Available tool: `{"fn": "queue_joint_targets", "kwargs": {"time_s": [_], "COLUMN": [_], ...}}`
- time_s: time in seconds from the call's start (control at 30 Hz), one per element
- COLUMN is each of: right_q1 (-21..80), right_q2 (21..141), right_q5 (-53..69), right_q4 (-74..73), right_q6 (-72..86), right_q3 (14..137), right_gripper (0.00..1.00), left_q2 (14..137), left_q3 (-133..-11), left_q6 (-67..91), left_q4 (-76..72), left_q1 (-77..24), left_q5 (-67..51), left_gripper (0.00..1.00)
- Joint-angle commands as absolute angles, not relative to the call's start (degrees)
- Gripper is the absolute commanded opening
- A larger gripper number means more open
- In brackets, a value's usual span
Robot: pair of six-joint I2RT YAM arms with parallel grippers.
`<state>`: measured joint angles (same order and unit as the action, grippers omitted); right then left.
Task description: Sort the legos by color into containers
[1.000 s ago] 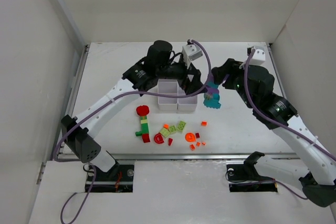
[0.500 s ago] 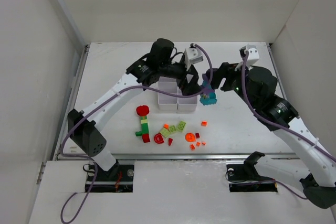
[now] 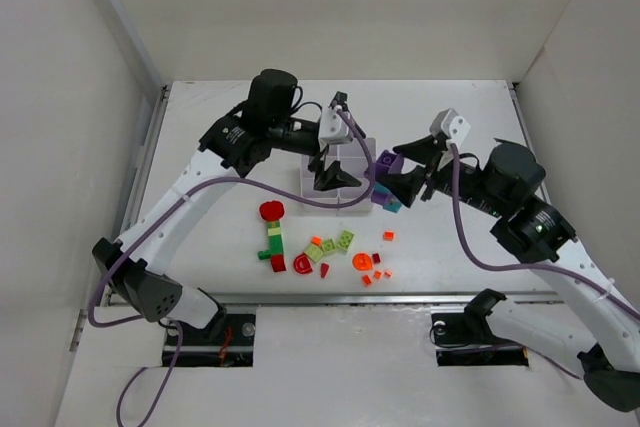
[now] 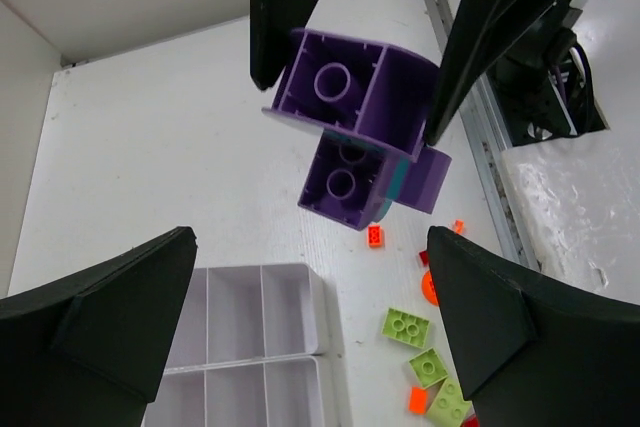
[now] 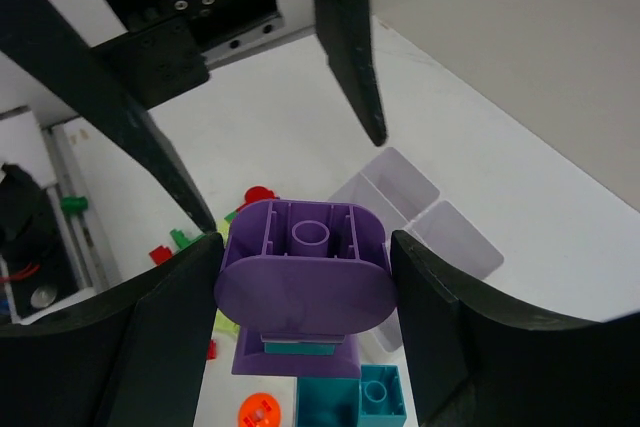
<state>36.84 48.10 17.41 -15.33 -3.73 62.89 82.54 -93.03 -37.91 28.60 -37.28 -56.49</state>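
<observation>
My right gripper [image 5: 305,292] is shut on a cluster of joined legos, purple [image 5: 305,277] above and teal [image 5: 360,402] below, and holds it in the air just right of the containers [image 3: 352,202]. In the left wrist view the same purple cluster [image 4: 350,117] hangs between the right arm's dark fingers [image 4: 285,7]. My left gripper [image 3: 335,172] stands wide open over the white containers [image 4: 250,347], facing the cluster, with nothing between its fingers. Its two fingers [image 5: 350,37] show at the top of the right wrist view.
Loose legos lie in front of the containers: a red round piece [image 3: 271,211] atop a lime, green and red stack [image 3: 273,242], lime bricks [image 3: 335,245], an orange disc [image 3: 363,262] and small orange bits [image 3: 388,235]. White walls close in the table on both sides.
The right gripper carried the purple and teal cluster left, closer to the containers. The left gripper swung back left over the containers and turned to face the cluster.
</observation>
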Motion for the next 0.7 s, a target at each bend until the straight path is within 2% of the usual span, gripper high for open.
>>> {"fn": "queue_joint_targets", "kwargs": {"time_s": [0.0, 0.23, 0.33, 0.57, 0.6, 0.67], "right_q1": [37.4, 37.4, 37.4, 37.4, 37.4, 37.4], "right_q2": [50.3, 51.5, 51.5, 50.4, 50.4, 50.4], "right_q5": [27.1, 32.0, 31.5, 32.2, 32.3, 33.0], "right_q4": [-10.3, -9.1, -8.5, -8.5, -8.5, -8.5], "right_q6": [-6.9, -6.9, -6.9, -6.9, -6.9, -6.2], "right_q3": [64.1, 65.2, 65.2, 65.7, 65.7, 65.7], "right_gripper": [0.0, 0.0, 0.0, 0.0, 0.0, 0.0], "left_q2": [81.4, 80.9, 80.9, 81.5, 81.5, 82.1], "left_q3": [-94.1, -93.6, -93.6, -94.1, -94.1, -94.7], "left_q6": [-43.4, -42.9, -45.9, -52.6, -52.6, -52.1], "left_q4": [31.0, 31.7, 35.6, 43.0, 43.0, 43.0], "left_q1": [-38.4, -38.9, -38.9, -38.9, -38.9, -38.9], "left_q5": [-58.2, -56.1, -58.3, -61.3, -60.7, -60.6], "left_gripper": [1.0, 1.0, 0.96, 0.99, 0.94, 0.89]}}
